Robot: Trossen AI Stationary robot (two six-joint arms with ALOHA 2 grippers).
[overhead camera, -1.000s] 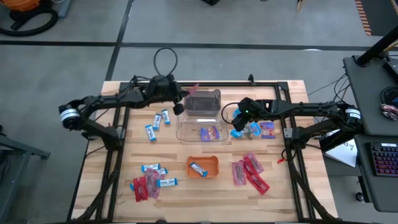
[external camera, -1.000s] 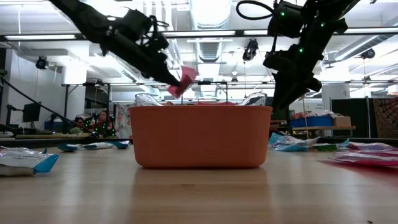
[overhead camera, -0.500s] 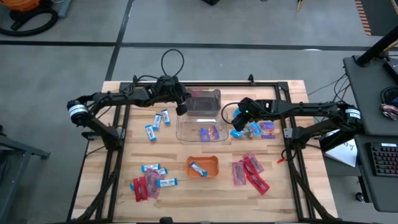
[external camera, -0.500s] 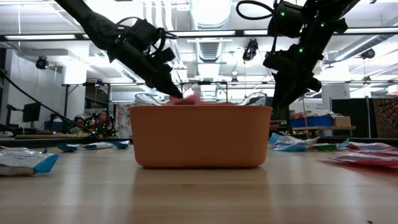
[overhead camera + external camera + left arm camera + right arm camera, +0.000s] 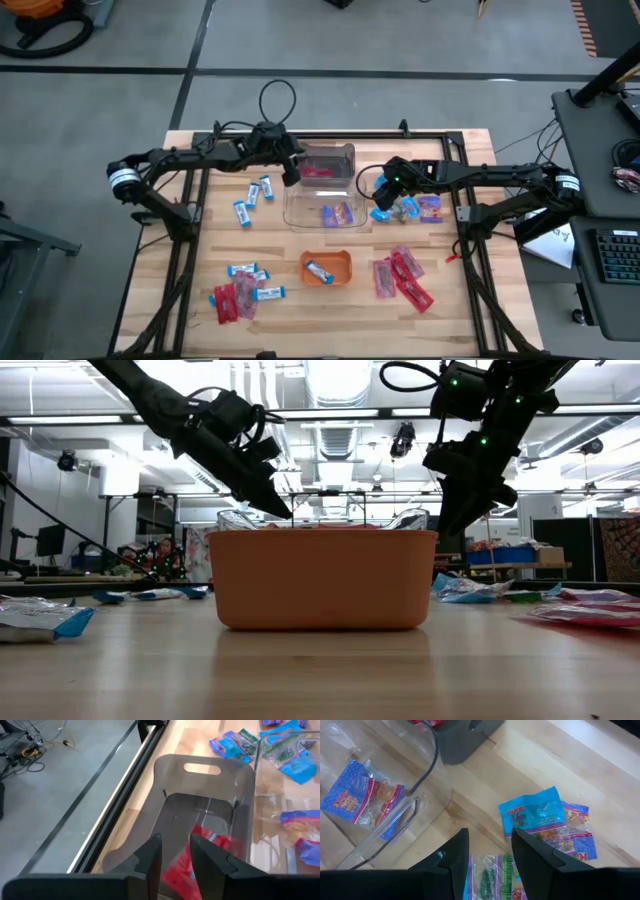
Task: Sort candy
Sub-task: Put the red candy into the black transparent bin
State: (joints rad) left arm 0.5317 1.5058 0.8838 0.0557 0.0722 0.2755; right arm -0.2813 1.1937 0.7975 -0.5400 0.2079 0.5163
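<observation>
My left gripper (image 5: 291, 172) (image 5: 175, 852) stands open over the left end of the far, smoky clear bin (image 5: 340, 150) (image 5: 200, 785). A red candy packet (image 5: 320, 170) (image 5: 212, 840) lies on that bin's floor, below and just beyond the fingers. My right gripper (image 5: 382, 207) (image 5: 490, 850) hangs open to the right of the near clear bin (image 5: 300, 212), above blue and green candy packets (image 5: 492, 880); another blue packet (image 5: 535, 810) lies just beyond. It holds nothing. In the low view both grippers (image 5: 275, 505) (image 5: 455, 510) hang behind the orange tray.
The near bin holds purple-blue candy (image 5: 337, 212). The orange tray (image 5: 345, 262) holds one blue-and-white bar. Blue-and-white bars (image 5: 252, 198) lie left of the bins, red and blue candy (image 5: 240, 295) at the near left, red packets (image 5: 402, 277) at the near right.
My left gripper has sunk a little toward the far bin and has let go of the red candy packet. The packet has dropped from between the fingers past the bin's rim and now lies inside the bin. My right gripper has kept still.
</observation>
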